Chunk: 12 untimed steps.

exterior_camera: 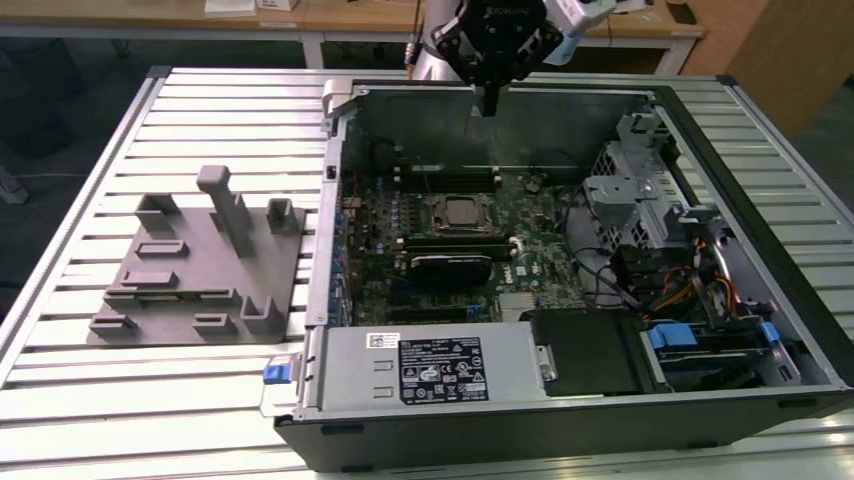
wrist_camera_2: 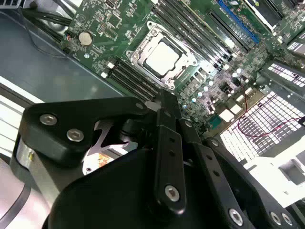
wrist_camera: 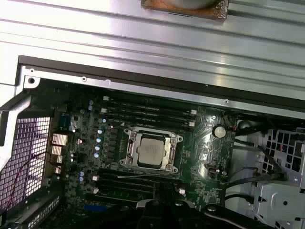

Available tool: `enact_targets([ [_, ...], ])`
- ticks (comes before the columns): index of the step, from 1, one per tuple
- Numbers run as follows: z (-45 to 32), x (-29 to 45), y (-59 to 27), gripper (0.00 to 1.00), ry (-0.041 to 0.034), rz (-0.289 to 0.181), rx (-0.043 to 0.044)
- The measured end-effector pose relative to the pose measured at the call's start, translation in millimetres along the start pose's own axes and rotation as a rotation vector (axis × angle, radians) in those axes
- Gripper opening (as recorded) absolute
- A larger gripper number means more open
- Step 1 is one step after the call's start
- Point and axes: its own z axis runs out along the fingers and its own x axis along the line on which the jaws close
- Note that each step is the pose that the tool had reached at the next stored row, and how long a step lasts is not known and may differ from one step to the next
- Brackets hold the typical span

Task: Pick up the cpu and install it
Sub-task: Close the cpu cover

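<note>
You have the cpu [exterior_camera: 463, 210] lying flat, silver top up, inside the socket frame [wrist_camera: 127, 145] near the middle of the motherboard [exterior_camera: 387, 215]. Memory slots [wrist_camera: 143, 113] run along both sides of the socket. The gripper [exterior_camera: 490, 100] hangs over the cpu area, pointing straight down and touching nothing. In the second wrist view its fingers [wrist_camera_2: 167, 143] appear pressed together and empty, though the tips are partly hidden by the gripper body. A black card [exterior_camera: 461, 262] sits just beside the socket. The power supply [exterior_camera: 427, 365] lies along the near wall, with the drive cage [exterior_camera: 627, 190] at the exterior view's right. A grey fixture [exterior_camera: 200, 265] stands on the slatted table [exterior_camera: 134, 410] at the exterior view's left.
</note>
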Motion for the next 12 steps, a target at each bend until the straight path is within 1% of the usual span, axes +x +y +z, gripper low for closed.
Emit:
enact_targets([
  [5, -2.3, -0.1, 0.0, 0.11, 0.0001, 0.0, 0.0],
  [12, -2.6, -0.1, 0.0, 0.11, 0.0, 0.0, 0.0],
])
